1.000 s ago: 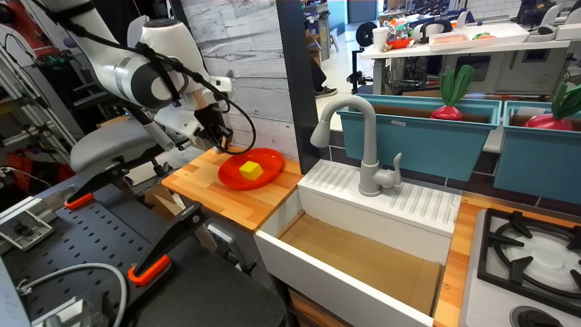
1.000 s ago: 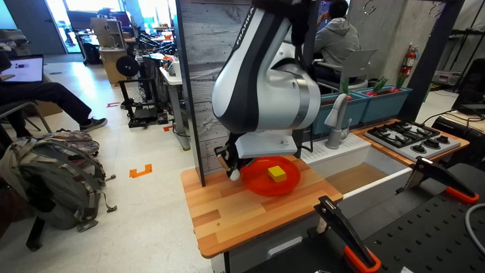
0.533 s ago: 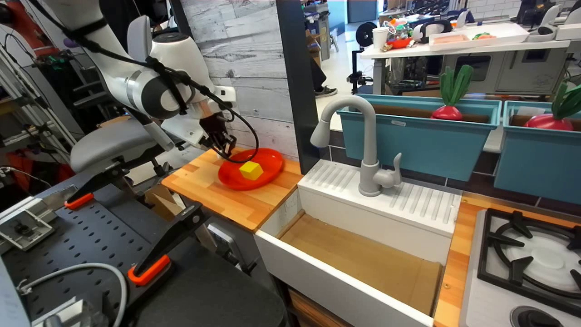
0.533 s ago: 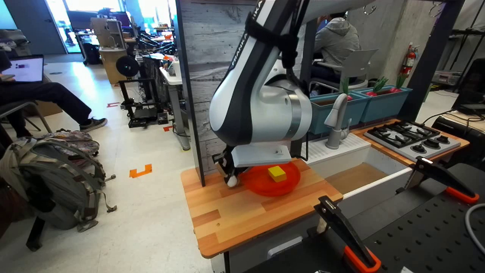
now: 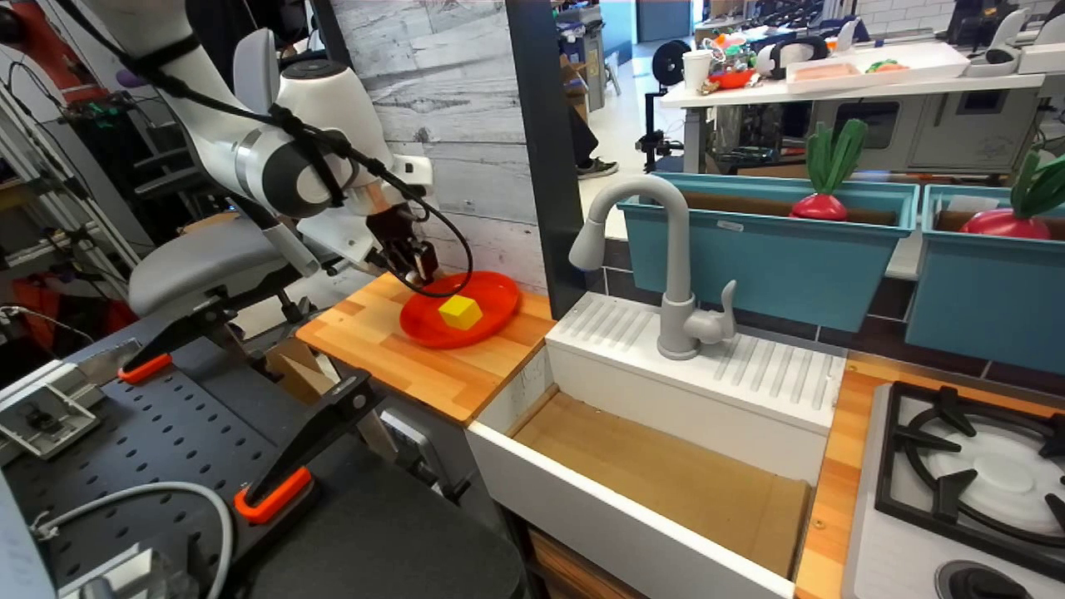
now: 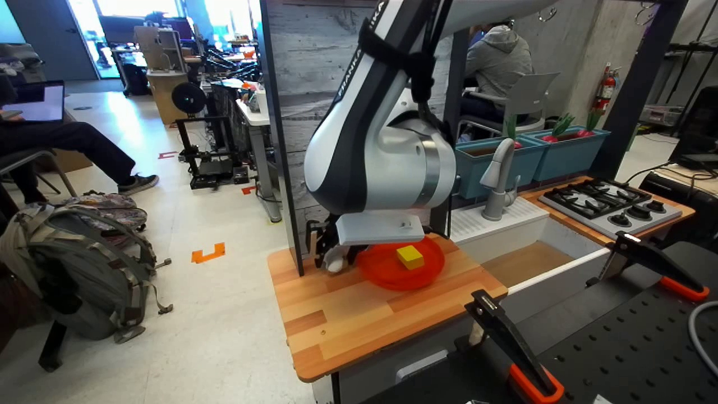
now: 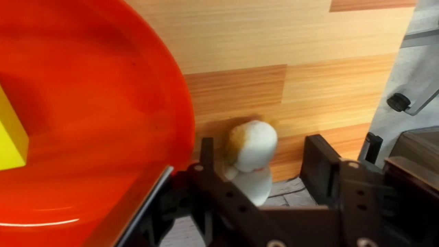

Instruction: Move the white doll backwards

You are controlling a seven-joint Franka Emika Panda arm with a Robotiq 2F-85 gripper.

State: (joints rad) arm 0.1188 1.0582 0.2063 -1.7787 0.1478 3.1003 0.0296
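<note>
The white doll (image 7: 259, 145), pale and rounded with a yellowish-brown patch on its head, is between the parted fingers of my gripper (image 7: 262, 151) in the wrist view. A clear gap separates it from the right-hand finger (image 7: 317, 164); whether it touches the left-hand one, I cannot tell. In an exterior view the doll (image 6: 335, 261) appears low over the wooden counter (image 6: 336, 314), close to the grey plank wall, with my gripper (image 6: 336, 258) around it. Its base is partly hidden by a finger. My gripper (image 5: 423, 268) largely hides it in an exterior view.
A red-orange plate (image 7: 164, 103) lies right beside the gripper, bearing a yellow block (image 6: 410, 257). Behind rises the plank wall (image 5: 458, 141). The sink (image 5: 632, 482) with its grey faucet (image 5: 678, 266) adjoins the counter. A dark post (image 5: 545, 150) stands at the wall's end.
The arm has come down, bringing the doll lower beside the plate. In the last half second the jaws have spread apart around it and let it go.
</note>
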